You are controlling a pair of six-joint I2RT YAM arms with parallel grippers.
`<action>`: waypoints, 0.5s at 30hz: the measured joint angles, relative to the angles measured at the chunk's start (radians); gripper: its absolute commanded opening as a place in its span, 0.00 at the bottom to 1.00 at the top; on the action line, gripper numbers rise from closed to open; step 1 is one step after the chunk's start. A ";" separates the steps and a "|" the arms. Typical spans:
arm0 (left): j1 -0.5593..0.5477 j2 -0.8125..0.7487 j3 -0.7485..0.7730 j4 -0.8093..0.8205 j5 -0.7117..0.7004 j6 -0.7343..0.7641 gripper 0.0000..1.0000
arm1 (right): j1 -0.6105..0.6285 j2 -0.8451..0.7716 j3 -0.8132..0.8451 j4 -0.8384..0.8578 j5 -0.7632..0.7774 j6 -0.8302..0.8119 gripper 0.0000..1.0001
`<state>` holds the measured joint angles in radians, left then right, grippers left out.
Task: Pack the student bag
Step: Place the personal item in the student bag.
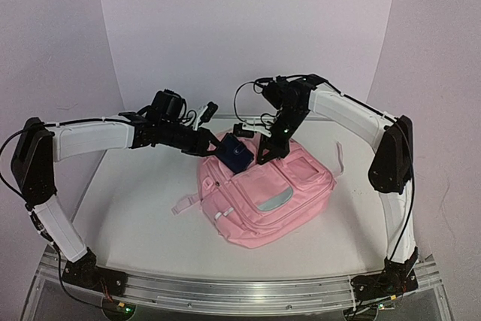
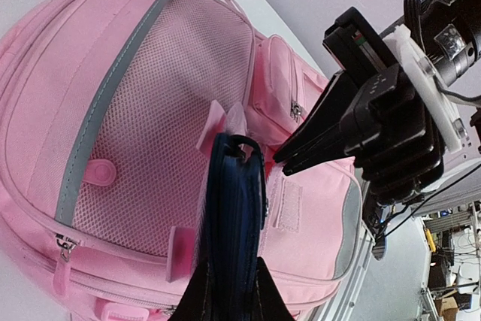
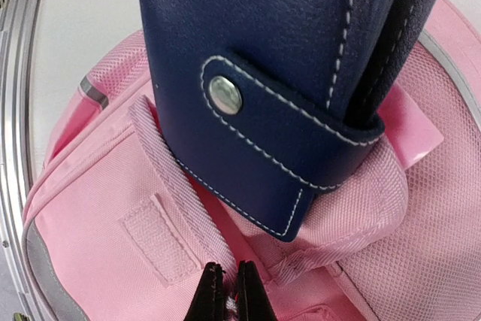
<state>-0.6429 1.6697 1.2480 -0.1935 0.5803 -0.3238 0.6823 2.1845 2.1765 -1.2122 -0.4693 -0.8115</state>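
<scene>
Left arm: the elbow sits far out to the left, and the white forearm runs nearly level towards the middle of the table (image 1: 143, 186). The wrist tips slightly down at the bag's far-left corner.
Left gripper (image 1: 222, 148): clamped narrow on a navy case (image 1: 236, 152), with one finger on each flat side, holding it on edge above the bag.
Navy case: stitched leather-look cover with a strap and a metal snap (image 3: 225, 94). Its lower corner is at the mouth of a pocket, but I can't tell how far in it is.
Right arm: the elbow is out to the right and the forearm slants up and inward. The wrist is bent steeply so the fingers point down onto the bag, just beside the case.
Right gripper (image 3: 228, 295): the jaws are pressed together with their tips on the pink pocket fabric. A pale sliver shows between them, and I can't tell if cloth is pinched.
Student bag (image 1: 263, 197): lies flat in the middle of the table between the two arms, with its straps trailing off to the left and right.
</scene>
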 measured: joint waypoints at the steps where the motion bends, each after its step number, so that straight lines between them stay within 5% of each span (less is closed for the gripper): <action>1: 0.002 0.006 0.000 0.006 0.009 -0.001 0.00 | 0.000 0.000 0.002 -0.003 -0.001 0.000 0.00; 15: 0.052 0.076 0.013 0.081 0.161 -0.087 0.00 | -0.015 0.000 0.008 -0.019 -0.047 0.027 0.00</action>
<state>-0.5908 1.7459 1.2608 -0.1125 0.7415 -0.4112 0.6670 2.1845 2.1841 -1.2308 -0.5159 -0.7843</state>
